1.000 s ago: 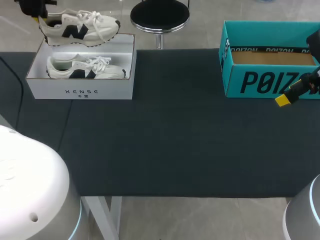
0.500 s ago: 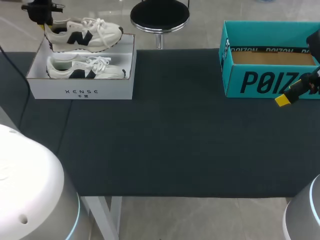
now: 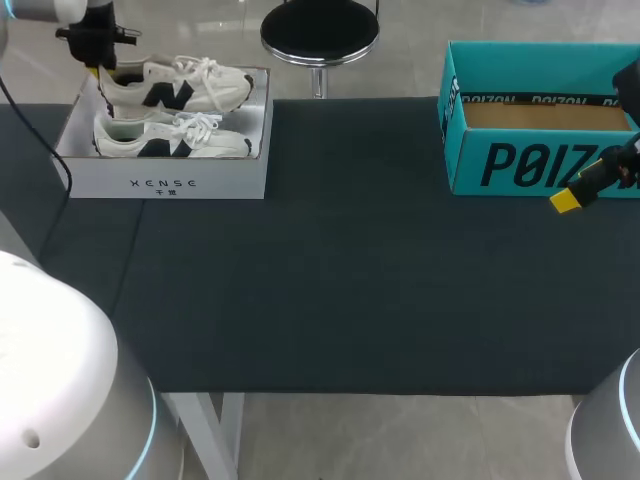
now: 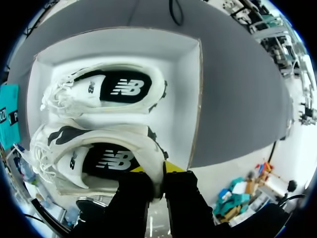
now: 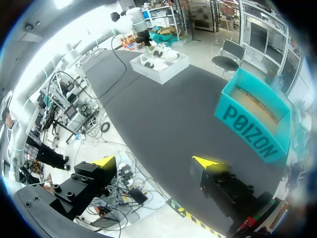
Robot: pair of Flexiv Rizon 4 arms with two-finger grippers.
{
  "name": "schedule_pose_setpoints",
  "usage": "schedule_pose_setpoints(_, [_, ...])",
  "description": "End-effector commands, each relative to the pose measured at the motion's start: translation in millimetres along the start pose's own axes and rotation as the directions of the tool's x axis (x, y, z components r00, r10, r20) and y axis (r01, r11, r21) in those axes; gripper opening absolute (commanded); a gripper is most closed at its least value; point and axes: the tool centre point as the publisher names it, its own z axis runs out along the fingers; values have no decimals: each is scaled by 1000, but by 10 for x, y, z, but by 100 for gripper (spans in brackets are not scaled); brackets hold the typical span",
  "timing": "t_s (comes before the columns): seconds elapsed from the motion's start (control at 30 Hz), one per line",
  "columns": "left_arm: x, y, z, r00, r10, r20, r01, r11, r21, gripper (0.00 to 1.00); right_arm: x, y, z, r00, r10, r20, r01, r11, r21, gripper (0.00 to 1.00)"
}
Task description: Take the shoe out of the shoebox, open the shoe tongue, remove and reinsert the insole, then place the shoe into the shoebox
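A dark tabletop [image 3: 350, 280] carries two open boxes at its far edge, well apart. A teal box [image 3: 520, 160] with black lettering stands at the far right. A white shoebox [image 3: 165, 182] stands at the far left.

Inside the shoebox, a second shoe [image 3: 170, 138], white with dark side panels, lies along the near wall with its toe pointing right. The shoe [image 3: 180, 88] of the task, a matching white sneaker with loose white laces, sits over the far half of the shoebox, toe to the right, parallel to its mate. Whether its sole touches the floor of the shoebox cannot be told.

The left gripper [image 3: 98, 72] comes in from the far left corner and stands at the shoe's heel. In the left wrist view, the left gripper [image 4: 154, 171] has its yellow-tipped fingers [image 4: 172, 166] clenched on the heel rim of the shoe [image 4: 99, 158], one inside the collar and one outside. Ahead of them lie the second shoe [image 4: 109, 91] and the shoebox wall [image 4: 195, 99].

The right gripper [image 3: 580, 190] hangs just in front of the teal box at the right edge. In the right wrist view, the right gripper [image 5: 154, 162] has its fingers [image 5: 205, 162] spread wide with nothing between them.
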Motion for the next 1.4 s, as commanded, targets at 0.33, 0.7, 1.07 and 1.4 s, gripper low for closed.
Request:
schedule_pose_setpoints(0.33, [-107, -23, 262, 1000, 7, -10, -6, 999, 42, 0, -15, 19, 12, 1000, 0, -2, 0, 1000, 4, 100])
schedule_pose_setpoints(0.7, [-92, 145, 442, 999, -32, -25, 34, 996, 84, 0, -15, 19, 12, 1000, 0, -2, 0, 1000, 4, 100])
schedule_pose_setpoints(1.07, [38, 340, 357, 994, -109, 11, 108, 991, 78, 0, -15, 19, 12, 1000, 0, -2, 0, 1000, 4, 100])
schedule_pose_setpoints(1.4, [-46, 163, 482, 998, -55, -15, 56, 994, 92, 0, -15, 19, 12, 1000, 0, -2, 0, 1000, 4, 100])
